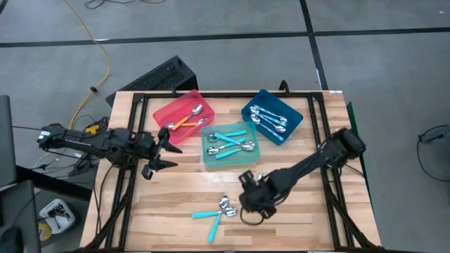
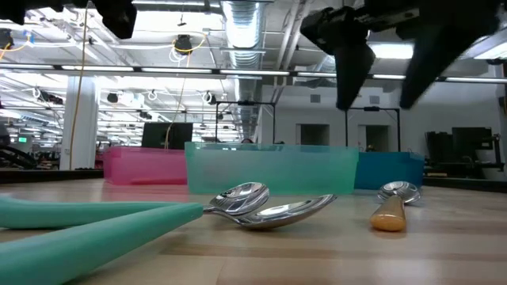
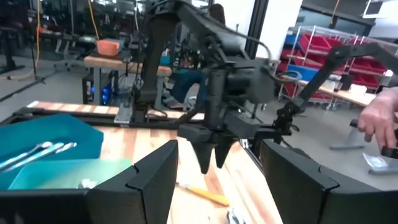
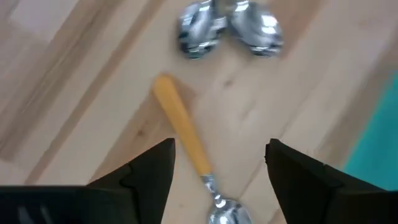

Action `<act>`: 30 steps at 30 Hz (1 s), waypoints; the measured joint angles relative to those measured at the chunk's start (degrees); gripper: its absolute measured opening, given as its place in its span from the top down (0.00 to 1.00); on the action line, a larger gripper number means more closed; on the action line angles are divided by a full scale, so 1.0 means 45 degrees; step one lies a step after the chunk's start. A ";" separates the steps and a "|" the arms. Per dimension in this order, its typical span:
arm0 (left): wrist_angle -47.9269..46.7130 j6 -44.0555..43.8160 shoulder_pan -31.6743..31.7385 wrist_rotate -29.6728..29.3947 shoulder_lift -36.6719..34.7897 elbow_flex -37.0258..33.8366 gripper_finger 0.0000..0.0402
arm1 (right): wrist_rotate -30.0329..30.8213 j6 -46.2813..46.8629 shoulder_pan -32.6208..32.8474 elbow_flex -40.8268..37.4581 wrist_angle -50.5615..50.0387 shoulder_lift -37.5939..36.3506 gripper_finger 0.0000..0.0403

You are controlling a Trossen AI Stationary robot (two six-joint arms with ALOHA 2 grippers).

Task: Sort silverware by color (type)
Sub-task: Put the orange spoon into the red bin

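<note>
Hovering right gripper, jaws wide, orange spoon bowl cut off, left jaws parted.

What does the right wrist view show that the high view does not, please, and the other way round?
Only the right wrist view shows the orange-handled spoon lying on the wood between the right gripper's open fingers; from above that arm hides it. Only the high view shows the red tray, blue tray and the left gripper beside them. Both show the two spoon bowls on the table.
</note>
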 joint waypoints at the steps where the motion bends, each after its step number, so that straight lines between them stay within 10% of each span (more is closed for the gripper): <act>1: -0.0121 -0.0006 0.0000 0.0002 0.0000 0.0000 0.47 | -0.0003 -0.0171 0.0076 0.0377 -0.0438 0.0379 0.33; 30: -0.1153 -0.0178 0.0010 -0.0073 0.0003 0.0000 0.47 | 0.0356 -0.1011 0.0597 -0.0006 -0.0645 0.2223 0.33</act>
